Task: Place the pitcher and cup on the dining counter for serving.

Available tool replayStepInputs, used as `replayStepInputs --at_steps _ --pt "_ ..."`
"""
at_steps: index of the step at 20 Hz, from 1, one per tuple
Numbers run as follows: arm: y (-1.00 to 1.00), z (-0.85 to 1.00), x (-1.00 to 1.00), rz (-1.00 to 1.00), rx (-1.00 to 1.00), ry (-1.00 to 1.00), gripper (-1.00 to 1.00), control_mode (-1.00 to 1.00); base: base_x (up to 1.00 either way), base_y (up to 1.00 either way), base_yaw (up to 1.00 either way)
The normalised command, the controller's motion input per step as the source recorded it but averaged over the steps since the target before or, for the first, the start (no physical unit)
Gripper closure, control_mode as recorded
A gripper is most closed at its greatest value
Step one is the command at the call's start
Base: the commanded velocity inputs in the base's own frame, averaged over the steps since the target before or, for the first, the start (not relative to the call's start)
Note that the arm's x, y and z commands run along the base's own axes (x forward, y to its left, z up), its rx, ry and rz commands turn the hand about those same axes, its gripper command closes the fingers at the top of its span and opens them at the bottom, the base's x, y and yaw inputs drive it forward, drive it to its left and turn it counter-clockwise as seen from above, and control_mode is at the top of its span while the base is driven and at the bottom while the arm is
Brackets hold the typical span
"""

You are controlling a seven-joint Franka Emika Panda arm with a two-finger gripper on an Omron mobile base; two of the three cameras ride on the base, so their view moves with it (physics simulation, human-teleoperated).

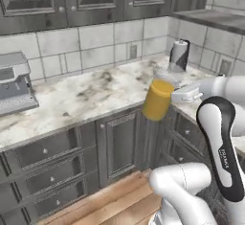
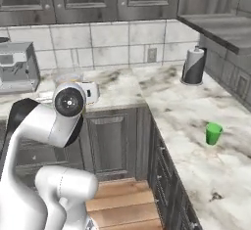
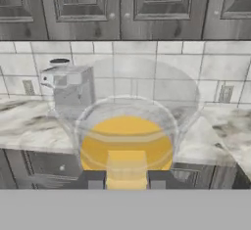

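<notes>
— Where's the pitcher (image 1: 158, 99)?
— Clamped in my tool (image 3: 126, 179), tilted, lifted in front of the counter (image 1: 91, 95) edge.
— And the cup (image 2: 213, 133)?
— Upright on the side counter, apparently well apart from the paper towel roll (image 2: 193, 65).
</notes>
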Motion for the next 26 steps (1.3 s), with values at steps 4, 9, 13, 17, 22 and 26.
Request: replayStepInputs --at_steps 4,9,13,17,22,26 --pt "0.0 0.0 0.0 0.0 0.0 0.0 1.0 1.0 -0.01 0.0 1.0" --pt "0.0 0.0 0.0 0.0 0.0 0.0 1.0 1.0 0.0 0.17 1.0" --pt "0.0 0.0 0.0 0.0 0.0 0.0 1.0 1.0 0.0 0.28 0.98" --pt "0.0 0.0 0.0 0.0 0.0 0.0 1.0 1.0 0.0 0.34 0.95" --pt "0.0 0.0 0.0 0.0 0.0 0.0 1.0 1.0 0.0 0.52 0.87" --pt "0.0 0.0 0.0 0.0 0.0 0.0 1.0 1.0 0.12 0.71 0.74"
